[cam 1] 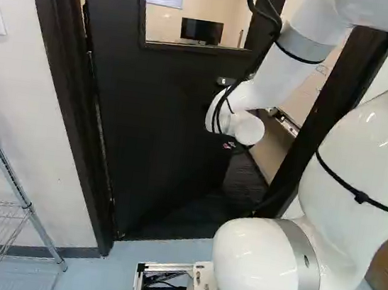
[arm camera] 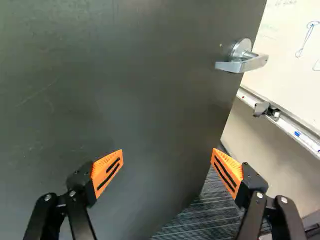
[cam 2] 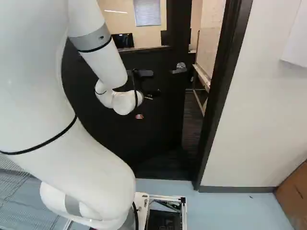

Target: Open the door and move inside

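Nearest us in both base views, the white arm rises large, at the right of the left base view; its upper part bends down toward the door, with the gripper small and dark at its end; black cables run along the arm.

In the wrist view we see the gripper spread wide, two orange pads well apart, holding nothing; one fingertip shows in front of the door's dark face, the other in front of its free edge; whether either touches the door we can't tell.

We have the door partly open, leaving a gap beside its free edge; the silver handle sits near that edge, ahead of the gripper and apart from both fingers; a window shows in the upper part of the door; dark door frame around it.

Past the gap we get dark carpet and a whiteboard, marker on its ledge; on our side, pale blue floor, a wire rack at the left of the left base view, a cardboard box at the right of the right one.
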Tool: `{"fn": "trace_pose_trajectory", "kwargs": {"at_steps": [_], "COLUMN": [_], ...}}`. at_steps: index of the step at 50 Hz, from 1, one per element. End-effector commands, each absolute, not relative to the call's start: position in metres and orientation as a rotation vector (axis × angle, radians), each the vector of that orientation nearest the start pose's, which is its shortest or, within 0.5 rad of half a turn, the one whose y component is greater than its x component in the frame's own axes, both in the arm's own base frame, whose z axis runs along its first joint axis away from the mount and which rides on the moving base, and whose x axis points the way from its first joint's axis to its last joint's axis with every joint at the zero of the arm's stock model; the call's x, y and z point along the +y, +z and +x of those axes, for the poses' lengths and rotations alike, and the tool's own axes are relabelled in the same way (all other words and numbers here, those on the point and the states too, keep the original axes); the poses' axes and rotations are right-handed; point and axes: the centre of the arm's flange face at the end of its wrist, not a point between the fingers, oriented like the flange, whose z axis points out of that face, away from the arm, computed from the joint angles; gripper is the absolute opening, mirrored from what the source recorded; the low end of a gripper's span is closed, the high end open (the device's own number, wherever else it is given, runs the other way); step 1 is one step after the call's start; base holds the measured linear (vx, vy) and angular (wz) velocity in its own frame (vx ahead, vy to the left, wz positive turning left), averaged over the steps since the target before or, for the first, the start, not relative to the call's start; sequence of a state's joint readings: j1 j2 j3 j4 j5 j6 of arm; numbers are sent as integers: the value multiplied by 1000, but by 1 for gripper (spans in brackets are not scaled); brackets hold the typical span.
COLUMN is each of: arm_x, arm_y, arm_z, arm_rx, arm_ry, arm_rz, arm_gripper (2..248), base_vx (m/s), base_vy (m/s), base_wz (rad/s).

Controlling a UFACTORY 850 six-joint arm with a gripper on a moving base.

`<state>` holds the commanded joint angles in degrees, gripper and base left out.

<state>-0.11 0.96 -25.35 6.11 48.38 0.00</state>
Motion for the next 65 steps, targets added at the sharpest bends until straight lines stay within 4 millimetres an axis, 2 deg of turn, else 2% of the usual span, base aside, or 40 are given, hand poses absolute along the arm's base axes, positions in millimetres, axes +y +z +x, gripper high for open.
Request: {"fn": "trace_pose_trajectory", "kwargs": {"at_steps": [23, 65], "arm_x": [12, 69], "arm_y": [414, 413], "arm_z": [418, 451], "arm_rx": [319, 204], "arm_ry": [-1897, -1856], "arm_rz": [-2494, -2449], "arm_gripper": [247, 247], "base_vx": [0, 0], "base_vy": [0, 0], "base_wz": [0, 0]}}
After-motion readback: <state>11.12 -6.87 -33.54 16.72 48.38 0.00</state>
